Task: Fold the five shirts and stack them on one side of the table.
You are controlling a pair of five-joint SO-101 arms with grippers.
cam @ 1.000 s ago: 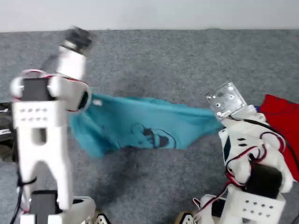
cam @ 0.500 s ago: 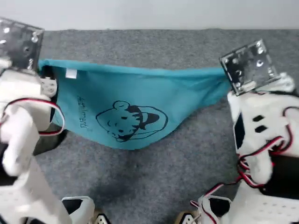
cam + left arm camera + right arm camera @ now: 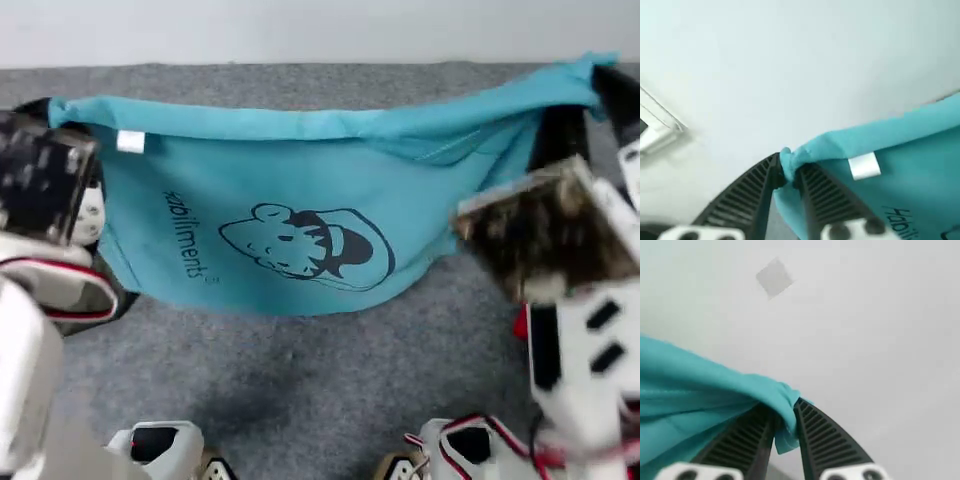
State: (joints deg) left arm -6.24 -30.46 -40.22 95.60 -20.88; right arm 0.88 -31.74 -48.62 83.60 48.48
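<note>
A teal shirt point(image 3: 290, 200) with a dark cartoon print and a small white tag hangs spread in the air above the grey table point(image 3: 300, 390), stretched between both arms. My left gripper point(image 3: 786, 172) is shut on one top corner of the teal shirt point(image 3: 880, 165), seen in the high view at the left point(image 3: 55, 110). My right gripper point(image 3: 786, 425) is shut on the other top corner of the teal shirt point(image 3: 700, 390), at the high view's upper right point(image 3: 600, 70). The shirt's lower edge sags toward the table in the middle.
A bit of red cloth point(image 3: 521, 322) peeks out beside the right arm's body point(image 3: 580, 330). The arm bases point(image 3: 160, 450) stand at the table's front edge. A pale wall point(image 3: 840, 315) lies behind the raised grippers.
Both arms have risen and drawn apart, lifting the teal shirt off the table and stretching it wide. The red shirt at the right is now mostly hidden behind the right arm.
</note>
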